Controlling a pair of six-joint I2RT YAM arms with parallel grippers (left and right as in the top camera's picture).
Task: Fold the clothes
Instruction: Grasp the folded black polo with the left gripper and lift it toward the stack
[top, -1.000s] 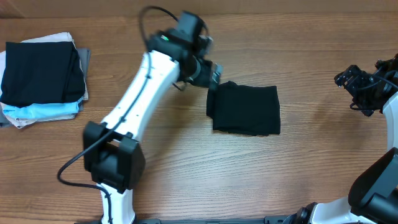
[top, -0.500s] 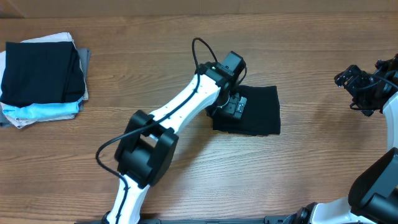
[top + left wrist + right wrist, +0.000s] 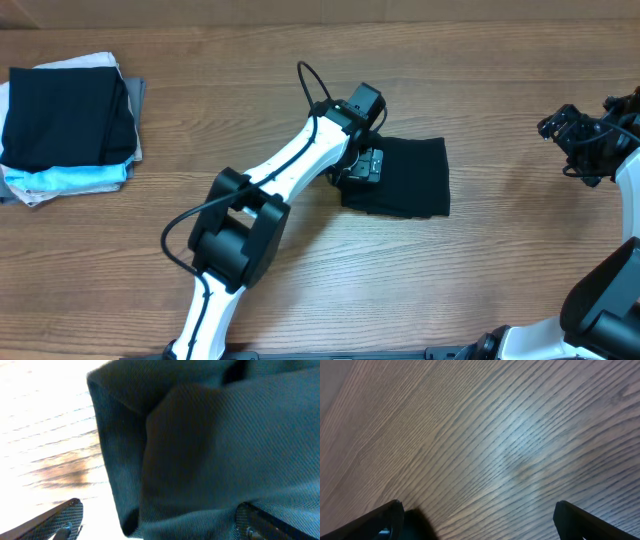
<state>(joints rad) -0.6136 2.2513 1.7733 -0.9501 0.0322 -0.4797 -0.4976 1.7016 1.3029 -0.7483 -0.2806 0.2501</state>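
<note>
The clothes [image 3: 412,178] are a black T-shirt folded into a small rectangle at the table's middle. My left gripper [image 3: 360,167] hovers over the shirt's left edge, jaws open wide. In the left wrist view the folded black fabric [image 3: 215,435] fills most of the frame. One fingertip [image 3: 62,517] is over bare wood and the other [image 3: 252,517] is over the cloth, so the folded edge lies between them, ungripped. My right gripper [image 3: 577,140] stays at the far right, open over bare wood [image 3: 485,445], holding nothing.
A stack of folded garments [image 3: 68,125], black on top of pale blue, white and grey, sits at the far left. The left arm's white links [image 3: 285,175] stretch diagonally from the front edge to the shirt.
My left arm came down and forward from behind the shirt's left corner and now sits over its left edge. The shirt and the right arm have not moved.
</note>
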